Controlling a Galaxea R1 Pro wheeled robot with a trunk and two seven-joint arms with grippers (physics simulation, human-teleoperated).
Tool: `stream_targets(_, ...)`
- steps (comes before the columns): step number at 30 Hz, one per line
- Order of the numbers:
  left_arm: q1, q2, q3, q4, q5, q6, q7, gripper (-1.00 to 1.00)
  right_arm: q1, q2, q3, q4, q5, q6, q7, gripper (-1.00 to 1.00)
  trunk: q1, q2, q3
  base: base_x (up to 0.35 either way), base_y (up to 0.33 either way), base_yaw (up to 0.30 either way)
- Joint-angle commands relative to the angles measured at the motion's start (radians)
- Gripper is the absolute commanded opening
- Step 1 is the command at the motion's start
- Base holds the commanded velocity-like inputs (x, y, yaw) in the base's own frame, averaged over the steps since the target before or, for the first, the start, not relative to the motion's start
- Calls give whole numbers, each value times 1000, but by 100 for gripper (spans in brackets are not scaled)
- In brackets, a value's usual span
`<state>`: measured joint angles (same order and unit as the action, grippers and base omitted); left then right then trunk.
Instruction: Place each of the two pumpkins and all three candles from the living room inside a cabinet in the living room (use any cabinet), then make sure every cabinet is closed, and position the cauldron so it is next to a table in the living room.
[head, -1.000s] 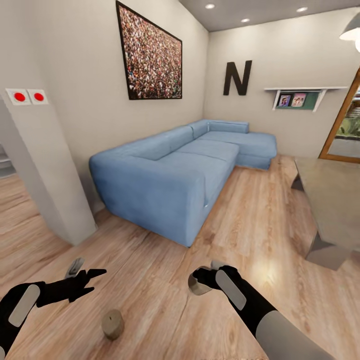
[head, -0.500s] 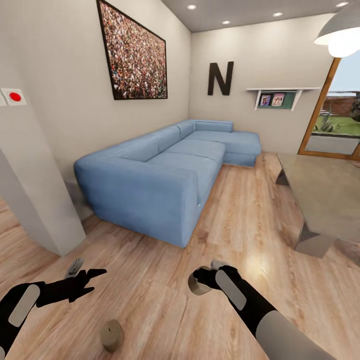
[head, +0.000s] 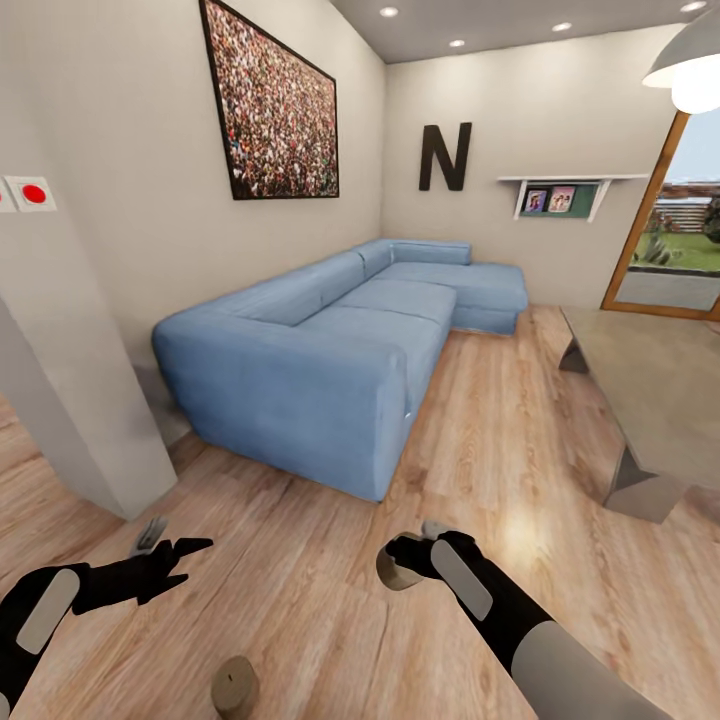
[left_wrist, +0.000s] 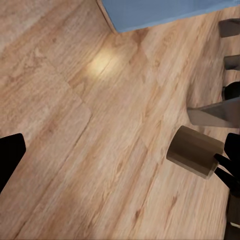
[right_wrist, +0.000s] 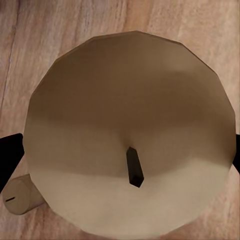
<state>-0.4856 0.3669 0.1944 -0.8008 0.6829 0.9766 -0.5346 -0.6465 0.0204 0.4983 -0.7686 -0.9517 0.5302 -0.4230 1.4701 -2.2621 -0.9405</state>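
Right gripper clenched on a stubby tan wax candle, round wick end facing the wrist camera. Left gripper released, fingers spread, nothing held. Second short olive-brown candle standing on the pale wood floor at about five o'clock from the left gripper, long axis upright, nearer the left arm. Blue sofa beyond at twelve.

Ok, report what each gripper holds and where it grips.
The right gripper holds a candle by its round sides, wick end facing the wrist camera. The left gripper is open, holding nothing.
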Motion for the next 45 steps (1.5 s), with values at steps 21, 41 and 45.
stream_targets(21, -1, -75, -2, -83, -6, -13, 517, 100, -1, 0, 3, -1, -10, 1, -10, -100, 65, -119, -54, 1, 0, 0)
stream_targets(41, -1, -178, -77, -159, -5, -61, 864, 100, -1, -1, 6, -191, -10, 32, -12, -100, 131, -239, -119, 0, 0, 0)
stream_targets(45, -1, -178, -77, -159, -4, -61, 864, 100, 6, -74, 8, -483, -16, 118, -22, -100, 133, -240, -135, 0, 0, 0)
